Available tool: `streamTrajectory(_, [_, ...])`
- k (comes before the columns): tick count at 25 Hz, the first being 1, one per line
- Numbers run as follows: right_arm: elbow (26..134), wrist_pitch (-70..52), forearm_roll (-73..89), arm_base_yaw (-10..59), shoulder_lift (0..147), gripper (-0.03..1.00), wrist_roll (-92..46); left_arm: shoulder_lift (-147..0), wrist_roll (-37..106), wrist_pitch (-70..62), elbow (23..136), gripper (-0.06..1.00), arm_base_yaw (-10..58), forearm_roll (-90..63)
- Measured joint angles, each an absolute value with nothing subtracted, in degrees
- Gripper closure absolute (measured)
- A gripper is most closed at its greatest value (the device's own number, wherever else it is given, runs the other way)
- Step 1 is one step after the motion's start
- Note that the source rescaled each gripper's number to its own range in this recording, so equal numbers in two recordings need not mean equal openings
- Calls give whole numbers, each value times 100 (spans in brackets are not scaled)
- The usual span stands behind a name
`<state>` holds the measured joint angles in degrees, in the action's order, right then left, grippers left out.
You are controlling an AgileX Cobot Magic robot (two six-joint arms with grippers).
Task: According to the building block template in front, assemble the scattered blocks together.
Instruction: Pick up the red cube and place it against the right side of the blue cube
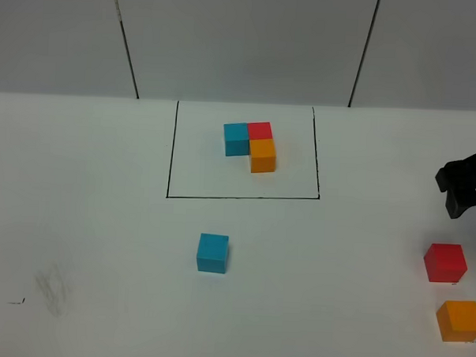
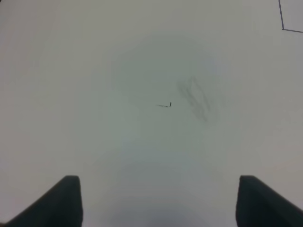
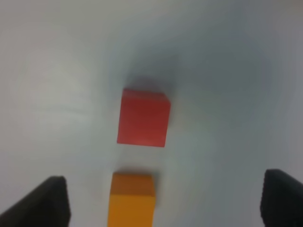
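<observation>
The building block template [image 1: 251, 144] is a blue, red and orange L of cubes inside a thin black rectangle at the table's far middle. Of the scattered blocks, the blue one [image 1: 212, 252] sits alone in front of the frame. The red block [image 1: 444, 263] [image 3: 143, 117] and orange block [image 1: 459, 321] [image 3: 132, 198] lie close together at the right edge. My right gripper [image 1: 458, 196] [image 3: 165, 182] hangs open above and just behind the red block, holding nothing. My left gripper [image 2: 158, 182] is open over bare table and does not show in the exterior high view.
A grey smudge [image 1: 53, 287] [image 2: 195, 97] and a small black mark [image 1: 16, 301] [image 2: 164, 105] lie at the table's front left. The white table [image 1: 88, 180] meets a grey panelled wall [image 1: 244, 44] at the back.
</observation>
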<state>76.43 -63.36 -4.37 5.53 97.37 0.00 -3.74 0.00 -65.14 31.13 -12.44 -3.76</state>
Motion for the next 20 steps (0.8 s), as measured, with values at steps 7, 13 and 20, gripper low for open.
streamTrajectory(7, [7297, -6053, -437, 553, 9979, 29, 0, -374, 0, -6514, 3113, 33, -1244, -376])
streamTrajectory(13, [6744, -5337, -303, 553, 9988, 29, 0, -374, 0, -6514, 3113, 33, -1244, -376])
streamTrajectory(20, [6603, -4933, -179, 553, 10092, 29, 0, -374, 0, -6514, 3113, 33, -1244, -376])
